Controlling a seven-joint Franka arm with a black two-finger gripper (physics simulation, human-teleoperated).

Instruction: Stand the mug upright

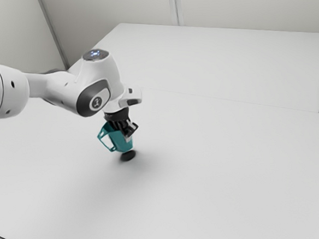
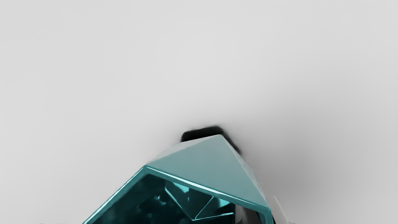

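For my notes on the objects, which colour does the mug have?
Teal; it shows best in the wrist view, on the mug.

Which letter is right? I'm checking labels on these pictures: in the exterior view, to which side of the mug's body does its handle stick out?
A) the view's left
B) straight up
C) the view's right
A: the open loop of the handle juts from the mug's body toward the exterior view's left.
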